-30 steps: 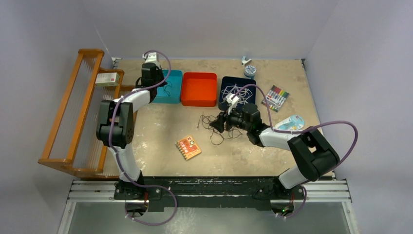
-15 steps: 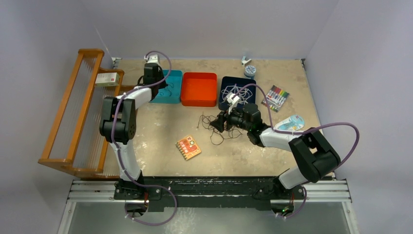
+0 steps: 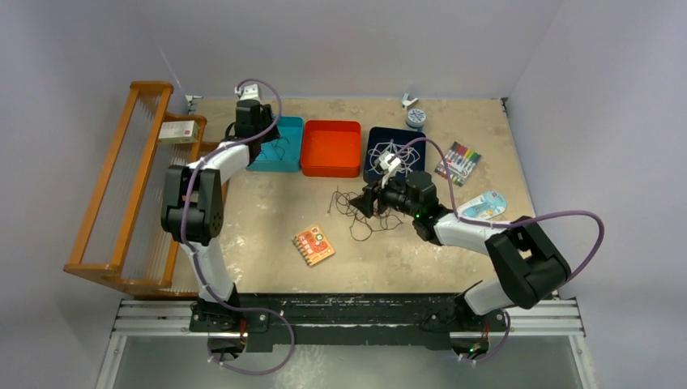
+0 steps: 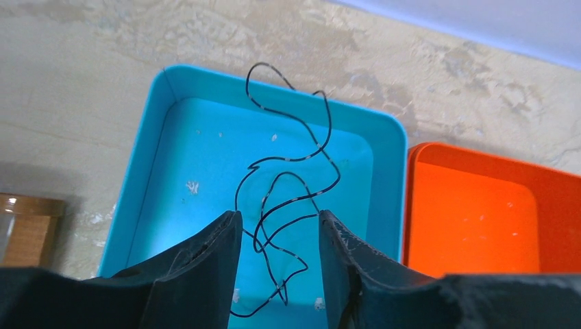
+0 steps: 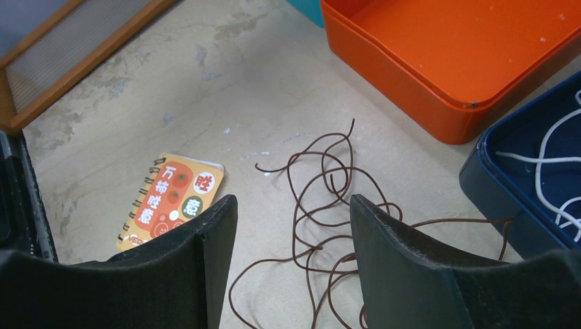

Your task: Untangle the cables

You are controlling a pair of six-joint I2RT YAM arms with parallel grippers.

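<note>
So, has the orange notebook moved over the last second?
No. The orange notebook sits just as far below the red tray as before.

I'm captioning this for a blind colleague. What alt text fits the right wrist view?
The right gripper, open, hovers over a loose tangle of dark cable on the table. An orange notebook lies at the view's left; an orange tray and a navy tray holding white cable sit beyond.

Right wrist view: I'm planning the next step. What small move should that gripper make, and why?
Probably lower the right gripper and shut on a strand of the dark cable: its jaws stand open over the loose tangle on the table, holding nothing.
</note>
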